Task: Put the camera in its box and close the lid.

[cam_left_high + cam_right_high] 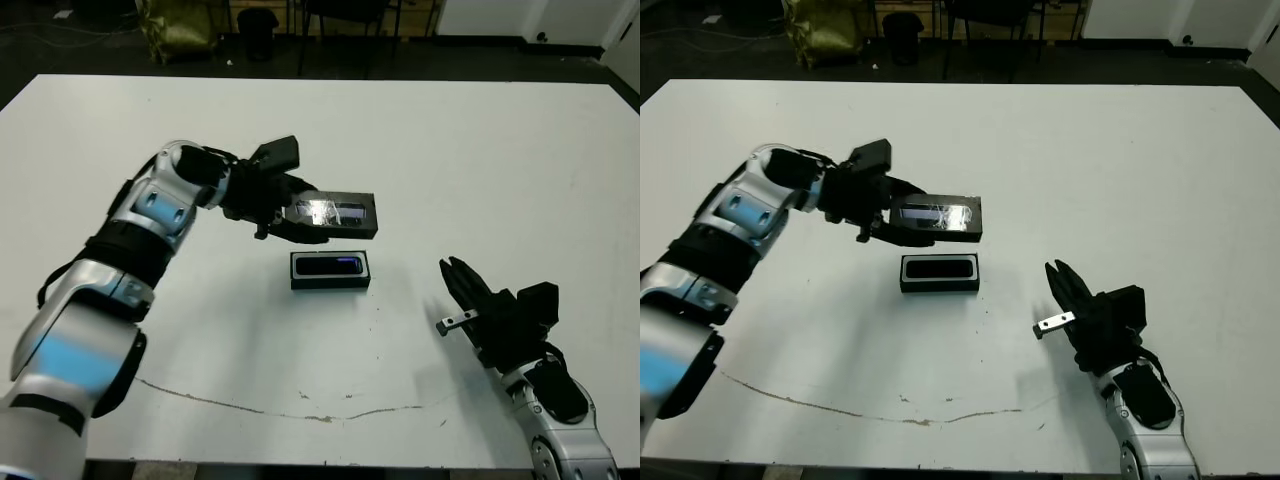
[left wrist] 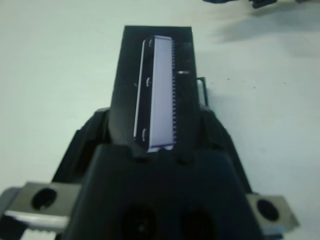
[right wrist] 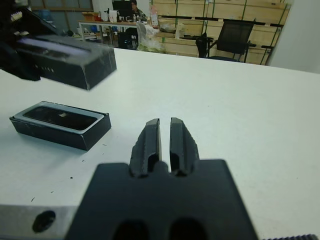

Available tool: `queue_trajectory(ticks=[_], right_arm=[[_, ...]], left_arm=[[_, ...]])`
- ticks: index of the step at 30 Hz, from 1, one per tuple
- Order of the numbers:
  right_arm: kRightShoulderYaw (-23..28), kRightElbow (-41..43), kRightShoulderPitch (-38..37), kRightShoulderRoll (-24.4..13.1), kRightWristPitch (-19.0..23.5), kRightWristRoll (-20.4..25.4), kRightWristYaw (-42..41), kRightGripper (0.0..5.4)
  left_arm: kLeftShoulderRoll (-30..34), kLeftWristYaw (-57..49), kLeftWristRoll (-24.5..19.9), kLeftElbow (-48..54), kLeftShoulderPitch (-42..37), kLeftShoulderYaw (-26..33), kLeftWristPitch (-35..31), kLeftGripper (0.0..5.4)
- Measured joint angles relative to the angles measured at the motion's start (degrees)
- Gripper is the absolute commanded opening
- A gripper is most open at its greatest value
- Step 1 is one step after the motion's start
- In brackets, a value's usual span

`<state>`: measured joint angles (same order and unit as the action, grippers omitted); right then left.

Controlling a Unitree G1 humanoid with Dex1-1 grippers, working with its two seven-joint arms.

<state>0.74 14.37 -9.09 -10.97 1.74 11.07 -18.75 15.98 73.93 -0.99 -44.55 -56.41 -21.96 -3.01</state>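
Left gripper (image 1: 300,222) pinches the lid (image 1: 338,213) between its fingers, lifted off the white bench (image 1: 480,160), just beyond the box (image 1: 330,270). The camera (image 1: 330,265) lies inside the box, which sits mid-bench. Right gripper (image 1: 1065,285) hovers to the right of the box, fingers pressed together, holding nothing.

Legible text: none. The lid (image 3: 65,60) carries a short row of pale marks on its side wall, too small and blurred to read. The camera (image 1: 330,265), the box (image 1: 331,281) and the white table (image 1: 480,150) show no readable label, brand or number.
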Motion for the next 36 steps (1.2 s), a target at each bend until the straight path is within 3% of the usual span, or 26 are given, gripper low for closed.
queue_trajectory(ticks=[7,19,36], right_arm=[[0.0,-0.9,0.0,0.2,-0.6,0.1,-0.1,0.0],[0.0,-2.6,0.6,0.4,-2.1,0.1,-0.4,0.0],[0.0,-2.5,0.6,0.5,-2.6,0.2,-0.4,0.0]], left_arm=[[-1.8,1.4,0.8,-3.1,-0.4,0.5,-3.3,2.55],[-0.2,1.4,3.0,10.2,0.9,-0.9,-16.6,2.55],[-0.3,2.7,3.8,12.5,0.7,-3.7,-22.0,2.55]])
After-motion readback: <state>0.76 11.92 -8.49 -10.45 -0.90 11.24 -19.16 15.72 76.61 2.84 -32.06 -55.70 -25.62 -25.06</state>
